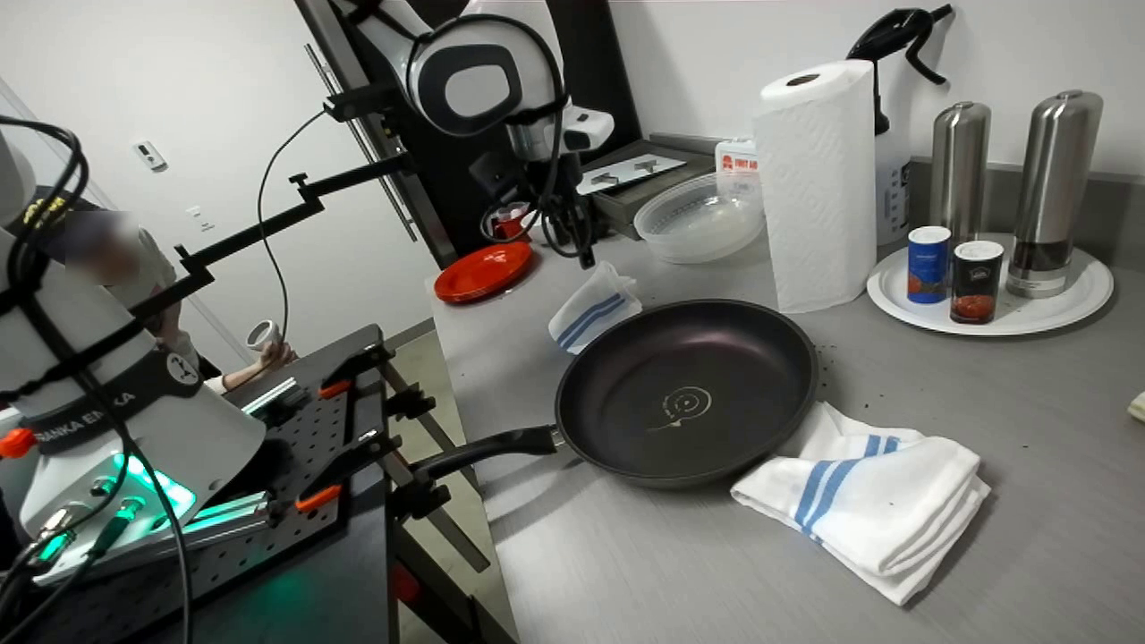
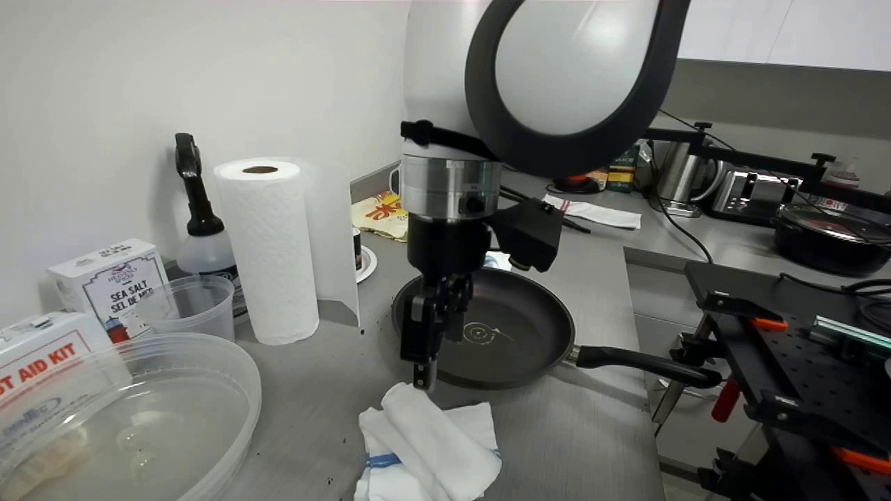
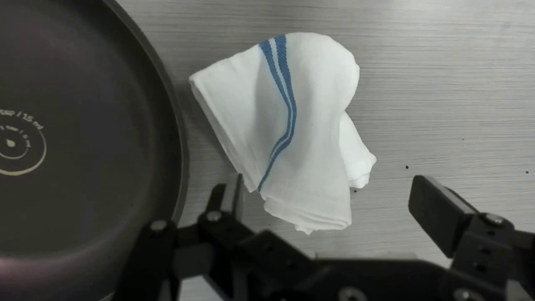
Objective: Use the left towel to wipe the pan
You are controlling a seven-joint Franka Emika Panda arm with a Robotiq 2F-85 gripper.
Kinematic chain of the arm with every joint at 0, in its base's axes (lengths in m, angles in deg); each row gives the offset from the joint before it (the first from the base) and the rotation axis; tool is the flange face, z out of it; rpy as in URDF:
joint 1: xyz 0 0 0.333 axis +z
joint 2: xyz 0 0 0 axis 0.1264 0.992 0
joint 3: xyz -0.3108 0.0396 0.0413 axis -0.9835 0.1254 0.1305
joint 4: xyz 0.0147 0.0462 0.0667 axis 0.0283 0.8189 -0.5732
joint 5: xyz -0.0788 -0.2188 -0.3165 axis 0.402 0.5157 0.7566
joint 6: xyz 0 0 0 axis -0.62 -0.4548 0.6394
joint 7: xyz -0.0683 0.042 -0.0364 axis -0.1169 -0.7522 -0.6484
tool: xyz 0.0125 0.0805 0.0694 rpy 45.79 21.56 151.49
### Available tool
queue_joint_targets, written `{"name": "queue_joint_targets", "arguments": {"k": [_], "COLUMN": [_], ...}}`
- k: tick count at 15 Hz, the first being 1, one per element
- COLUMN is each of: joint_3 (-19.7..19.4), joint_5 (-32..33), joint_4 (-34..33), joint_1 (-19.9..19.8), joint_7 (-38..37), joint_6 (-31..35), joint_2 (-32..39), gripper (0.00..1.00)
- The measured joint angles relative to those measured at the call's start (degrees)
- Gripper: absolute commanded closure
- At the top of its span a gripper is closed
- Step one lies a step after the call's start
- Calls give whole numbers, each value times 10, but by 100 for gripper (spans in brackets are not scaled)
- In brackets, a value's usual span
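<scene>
Hanging by the crumpled white towel (image 3: 309,104), your gripper (image 3: 326,184) has its two fingers (image 3: 441,217) spread wide apart. In the wrist view you can see that towel on the gray counter (image 3: 451,83), just beside the black pan (image 3: 83,188), with a thin gap between them. On the pan's other side sits a folded towel (image 1: 877,514) with blue stripes, and the pan's long handle (image 1: 501,444) pokes past the counter's edge.

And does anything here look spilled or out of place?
Dark specks lie scattered on the counter near the towel in the wrist view; they might be spilled crumbs, but are too small to identify. In both exterior views the handle of the pan appears to jut past the counter's edge, where someone could bump it.
</scene>
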Motion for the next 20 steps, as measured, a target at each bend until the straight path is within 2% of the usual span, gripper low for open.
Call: {"name": "queue_joint_targets", "arguments": {"k": [12, 20], "joint_3": [17, 14], "joint_5": [1, 4], "joint_4": [0, -22], "joint_1": [15, 37], "joint_7": [-9, -22], "joint_6": [104, 134], "joint_2": [84, 141], "gripper": [0, 0]}}
